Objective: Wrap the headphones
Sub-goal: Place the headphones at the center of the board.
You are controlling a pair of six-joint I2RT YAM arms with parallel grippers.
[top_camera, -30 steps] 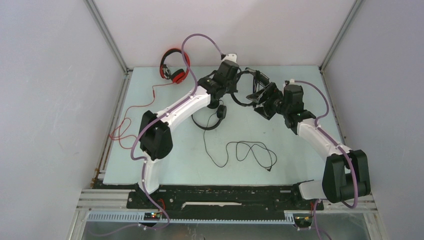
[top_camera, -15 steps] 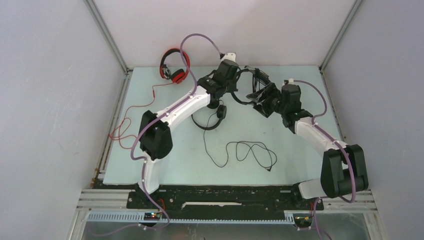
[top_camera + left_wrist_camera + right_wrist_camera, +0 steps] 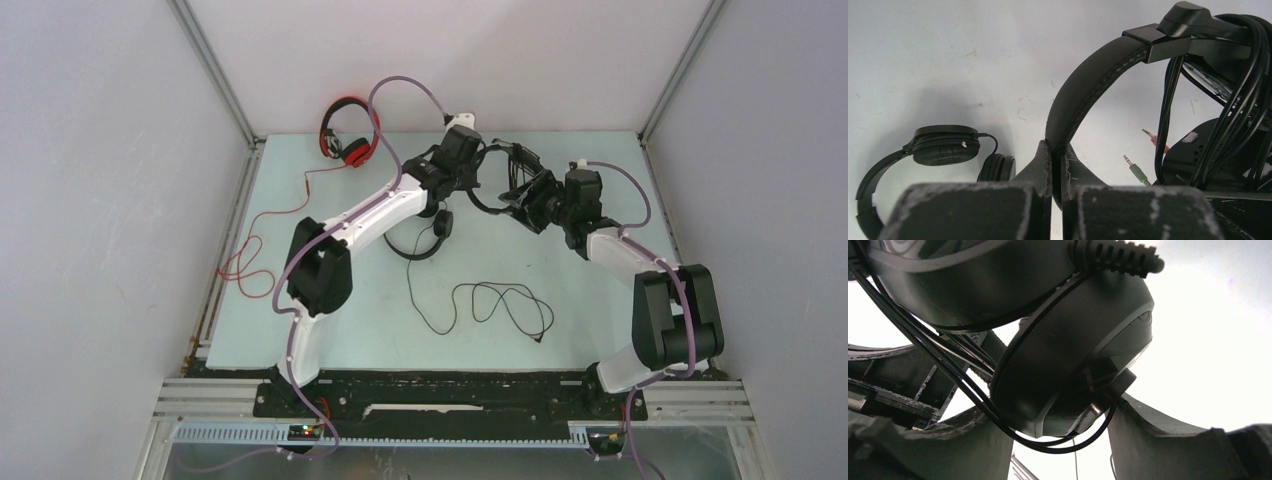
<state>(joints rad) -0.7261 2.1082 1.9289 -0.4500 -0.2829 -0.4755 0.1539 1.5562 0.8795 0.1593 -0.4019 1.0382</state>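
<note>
On the table point(image 3: 600, 330), your held black headset point(image 3: 520, 160) sits near 12 o'clock between the arms, seemingly raised so cable can pass around it. The spare black headset point(image 3: 428, 238) lies at centre and the red headset point(image 3: 345, 138) at 11 o'clock, both with cables trailing. Your left gripper point(image 3: 1055, 150) is clamped on the headband point(image 3: 1083, 85), anchoring it. Your right gripper point(image 3: 1055, 422) stands apart, straddling an ear cup point(image 3: 1073, 355). Cable loops point(image 3: 1243, 90) bundle there; the plugs point(image 3: 1138, 172) dangle loose.

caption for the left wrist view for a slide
Left gripper shut on a black headset's band, cable coiled round it; second black headset on the table.
</note>
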